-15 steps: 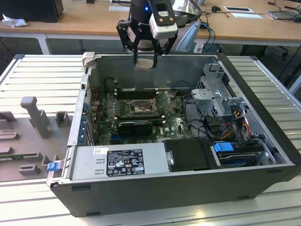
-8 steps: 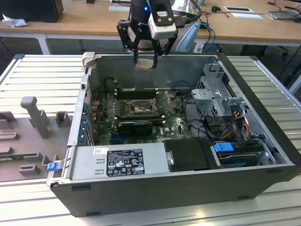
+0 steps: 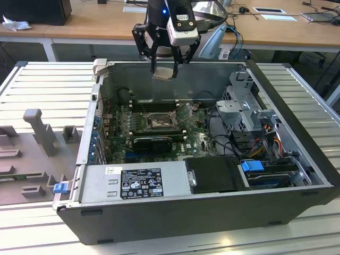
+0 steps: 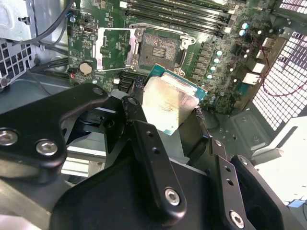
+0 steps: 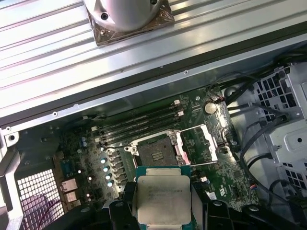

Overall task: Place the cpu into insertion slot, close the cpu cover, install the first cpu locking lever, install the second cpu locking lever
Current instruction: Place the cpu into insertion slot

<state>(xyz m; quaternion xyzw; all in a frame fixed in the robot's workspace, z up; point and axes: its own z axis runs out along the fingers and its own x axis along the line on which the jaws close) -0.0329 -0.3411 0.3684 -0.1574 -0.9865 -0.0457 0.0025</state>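
Looking across the exterior view, we see the black metal claw (image 3: 164, 68) hanging above the open dark grey steel computer case (image 3: 212, 212). Its fingers are closed on the edges of the thin, square, pale silver-beige cpu (image 3: 162, 73). Well below it, the square insertion slot (image 3: 158, 122), dark in the centre with a silver rim, sits in the green circuit board (image 3: 194, 143).

In the second wrist view we find the cpu (image 4: 168, 103) flat and glossy, with a green border. It is pinched between matte black fingers (image 4: 136, 103) spread only as wide as the chip. Beyond it the insertion slot (image 4: 158, 48) lies bare. The thin silver cpu cover (image 4: 100, 48), a square frame, is swung open just beside the slot.

In the first wrist view the cpu (image 5: 163, 201) is held apart from the insertion slot (image 5: 156, 153). Green board shows through the cut-out middle of the cpu cover (image 5: 213, 143).
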